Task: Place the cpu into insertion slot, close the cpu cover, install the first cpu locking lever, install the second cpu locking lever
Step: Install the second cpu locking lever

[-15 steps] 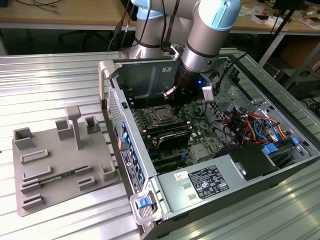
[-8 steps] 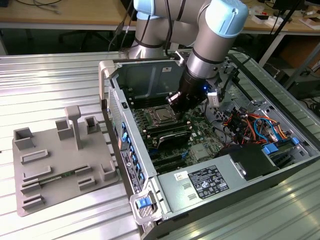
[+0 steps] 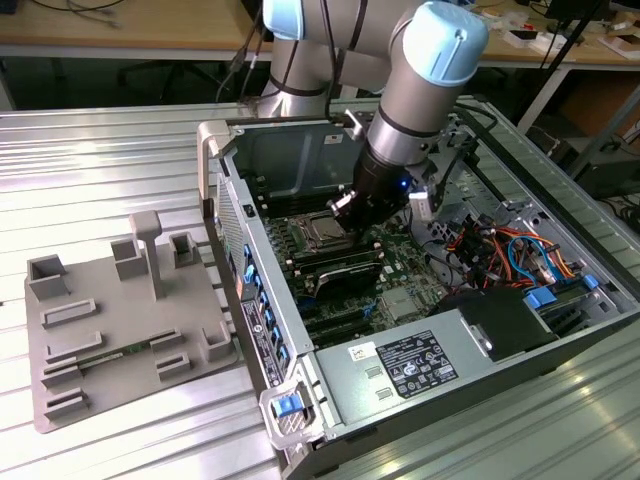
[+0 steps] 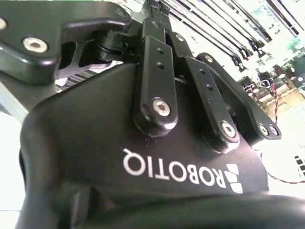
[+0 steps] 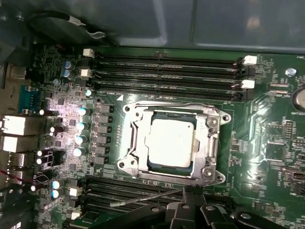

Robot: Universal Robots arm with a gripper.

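Cpu [image 5: 170,142] seated flat in the insertion slot [image 5: 143,166], silver top up, cpu cover [image 5: 213,138] closed down around it as a square metal frame. Green motherboard [image 5: 267,143] all round, long black memory slots [image 5: 167,71] just beside the socket. A thin locking lever [image 5: 147,197] sticking out free beside the frame, near the gripper [image 5: 190,202]. Jaws pressed together, pinching nothing. In the exterior view, gripper [image 3: 345,207] low inside the open computer case [image 3: 420,370], just beside the cpu [image 3: 325,235]; grey fixture tray [image 3: 110,330] well apart, toward the exterior view's left.
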